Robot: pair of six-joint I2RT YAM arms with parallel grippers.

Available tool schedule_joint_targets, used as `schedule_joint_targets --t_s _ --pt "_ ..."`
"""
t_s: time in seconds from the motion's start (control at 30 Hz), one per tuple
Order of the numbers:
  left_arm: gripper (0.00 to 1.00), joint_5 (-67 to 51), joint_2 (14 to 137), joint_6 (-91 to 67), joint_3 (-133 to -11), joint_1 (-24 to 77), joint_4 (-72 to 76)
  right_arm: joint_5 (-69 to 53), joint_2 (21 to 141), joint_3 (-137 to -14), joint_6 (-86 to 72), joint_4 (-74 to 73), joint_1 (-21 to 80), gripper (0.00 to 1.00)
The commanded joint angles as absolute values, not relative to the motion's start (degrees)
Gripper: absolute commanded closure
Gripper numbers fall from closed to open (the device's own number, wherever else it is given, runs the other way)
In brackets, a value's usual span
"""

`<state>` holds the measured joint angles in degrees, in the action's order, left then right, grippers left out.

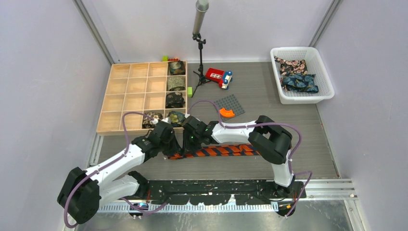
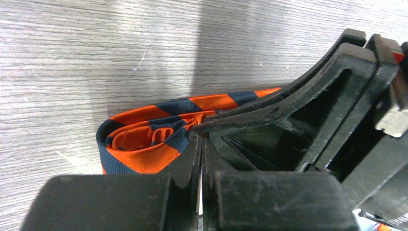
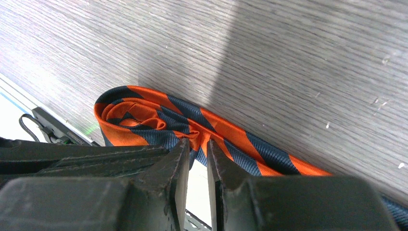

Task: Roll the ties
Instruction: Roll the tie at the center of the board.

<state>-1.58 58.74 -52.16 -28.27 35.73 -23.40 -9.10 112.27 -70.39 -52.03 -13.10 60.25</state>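
Note:
The orange-and-black striped tie (image 1: 226, 150) lies flat along the near part of the table, its left end wound into a small loose roll (image 2: 139, 149). Both grippers meet at that roll. My left gripper (image 1: 174, 147) is shut, its tips (image 2: 200, 137) pinching the inner fold of the roll. My right gripper (image 1: 191, 143) is closing on an orange fold of the tie (image 3: 144, 110), with only a narrow gap between its tips (image 3: 198, 142). The right gripper's black fingers (image 2: 327, 96) crowd the right of the left wrist view. Several dark patterned ties (image 1: 298, 77) lie in a white basket.
A wooden compartment tray (image 1: 130, 86) at the back left holds rolled dark ties (image 1: 175, 84) in its right column. The white basket (image 1: 300, 49) is at the back right. A red toy car (image 1: 219, 77), a grey studded plate (image 1: 230, 103) and a tripod stand (image 1: 199, 62) stand mid-table.

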Motion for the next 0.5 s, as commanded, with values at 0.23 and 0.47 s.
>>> schedule_joint_targets --t_s 0.23,0.47 --pt "0.94 9.81 52.49 -50.72 -36.86 35.96 -39.4 -9.36 112.92 -70.03 -52.32 -10.05 60.66 0.76" --pt "0.97 12.5 50.92 -51.06 -34.54 35.91 -41.88 -9.06 112.6 -70.71 -51.99 -10.88 60.65 0.77"
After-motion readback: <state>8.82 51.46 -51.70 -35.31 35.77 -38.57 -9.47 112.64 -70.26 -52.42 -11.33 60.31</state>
